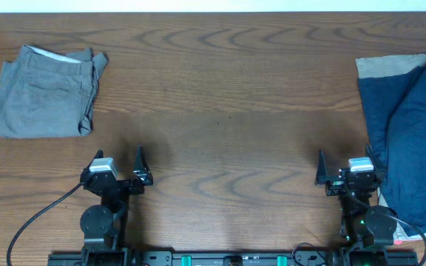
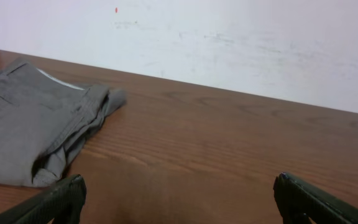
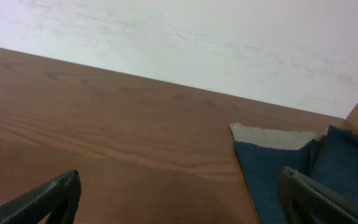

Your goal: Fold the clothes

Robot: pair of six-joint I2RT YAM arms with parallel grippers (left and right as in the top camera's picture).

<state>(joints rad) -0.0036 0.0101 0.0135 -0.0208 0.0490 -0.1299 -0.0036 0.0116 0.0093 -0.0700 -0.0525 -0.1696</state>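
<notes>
Grey cotton shorts [image 1: 43, 92] lie at the far left corner of the wooden table [image 1: 228, 96], bunched into a rough rectangle. The waistband is turned toward the far edge and a sliver of paler lining shows along it. The cloth is wrinkled, and its right-hand edge is doubled over in loose layers.

The left gripper [image 1: 118, 157] sits close to the near edge, left of centre, with its jaws spread wide and nothing between them. The shorts are beyond it and off to its left, well apart from both fingertips. In the left wrist view the shorts [image 2: 30, 134] fill the left side, while the left gripper [image 2: 179, 202] frames only bare wood.

The middle of the table shows only wood grain.

The right gripper [image 1: 346, 164] is also released, near the near edge on the right. In the right wrist view the right gripper [image 3: 179, 199] has wood between its fingers. Its outer finger [image 3: 309, 196] stands over a navy blue garment [image 1: 413, 140] — whether it touches the cloth I cannot tell. That garment spreads along the right edge, lying partly over a beige cloth [image 1: 383, 66] that pokes out at the far right corner. The shorts are at the opposite end of the table from this gripper.
</notes>
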